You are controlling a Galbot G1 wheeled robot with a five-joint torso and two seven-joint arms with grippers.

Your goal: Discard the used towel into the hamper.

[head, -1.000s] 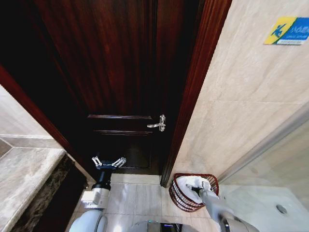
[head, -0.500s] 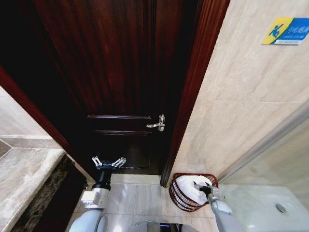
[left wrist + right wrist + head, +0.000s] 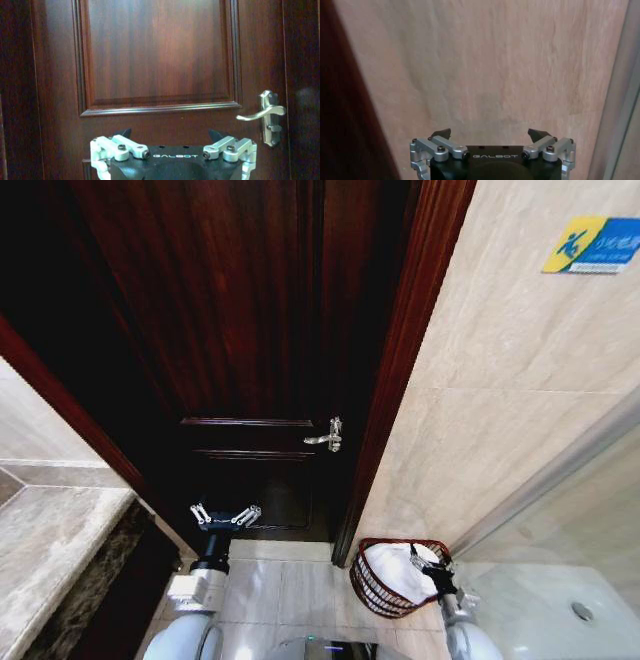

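White towel (image 3: pixel 398 570) lies inside the hamper (image 3: pixel 372 588), on the floor at the foot of the tiled wall (image 3: pixel 500 410), just beside the door frame.

Right claw (image 3: pixel 440 571) sits above the hamper's rim on the side away from the door, fingers spread apart and empty, facing the wall in its wrist view. Left claw (image 3: pixel 226 516) is parked in front of the dark wooden door (image 3: pixel 250 330), fingers apart, below and to the left of the door handle (image 3: pixel 327 437). Towel rests clear of both claws.
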